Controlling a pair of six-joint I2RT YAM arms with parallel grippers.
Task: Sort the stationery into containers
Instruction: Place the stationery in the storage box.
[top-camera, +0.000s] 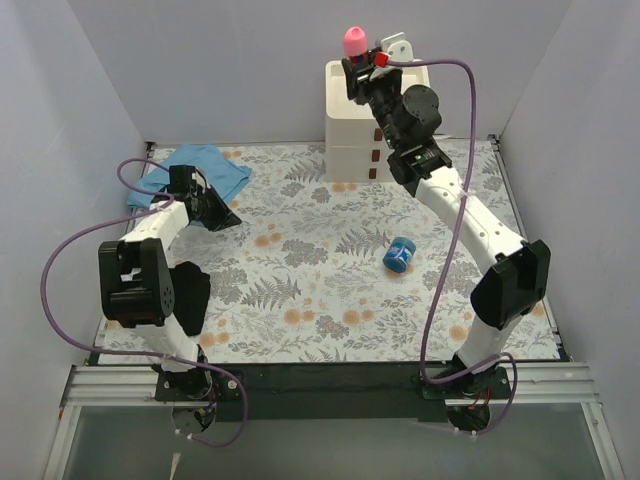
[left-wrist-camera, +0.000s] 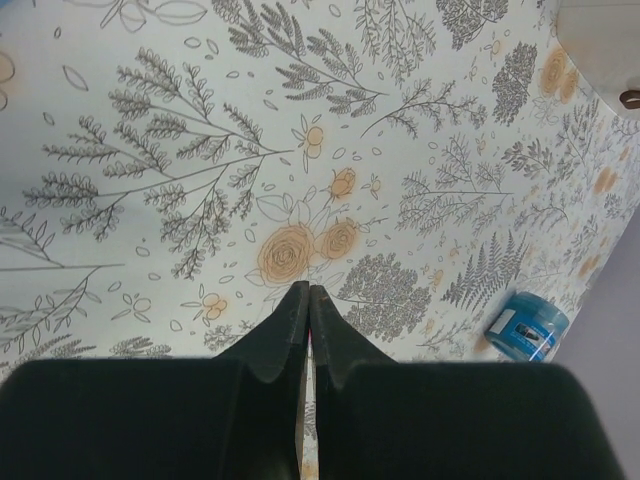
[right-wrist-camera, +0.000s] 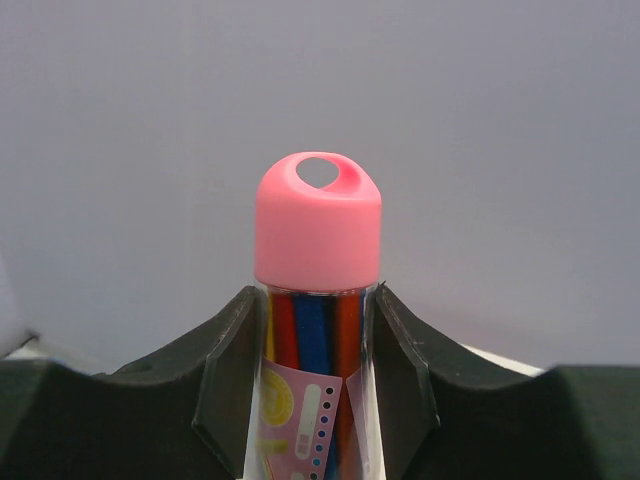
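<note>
Pink tube (right-wrist-camera: 317, 235) upright, cap skyward, pinched by right hand (right-wrist-camera: 317, 305) above drawer unit (top-camera: 345, 130); left hand (left-wrist-camera: 307, 296) closed, fingers touching.

Left tool (left-wrist-camera: 308, 292), tips together, over floral table cover (left-wrist-camera: 150, 150); blue tape roll (left-wrist-camera: 527, 327) at lower right.

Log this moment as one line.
right pincer: shut on pink tube, over drawer unit | left pincer: shut, empty, over table | tape roll: on table
</note>
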